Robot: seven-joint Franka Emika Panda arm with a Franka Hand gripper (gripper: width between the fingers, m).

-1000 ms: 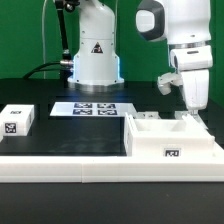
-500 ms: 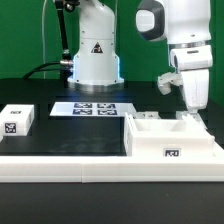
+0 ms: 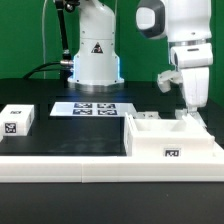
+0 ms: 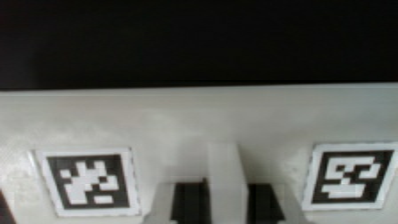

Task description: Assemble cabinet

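Gripper (image 3: 190, 113) clenched on a thin separate panel beside the cabinet body (image 3: 170, 137), at its far corner toward the exterior view's right; wrist view shows that narrow white panel pinched between the two dark fingers (image 4: 185, 203), jaws nearly together. Cabinet body sits on the black table (image 3: 60, 135), open side up, toward the exterior view's right, just behind the low white border rail (image 3: 70, 168); one tag (image 3: 172, 153) on its front face; two further tags (image 4: 86, 180) on the white surface seen by the wrist camera. Small tagged white part (image 3: 17, 120) lies well apart, toward the exterior view's left; marker board (image 3: 86, 108) lies flat between the two, before the robot base (image 3: 92, 62).
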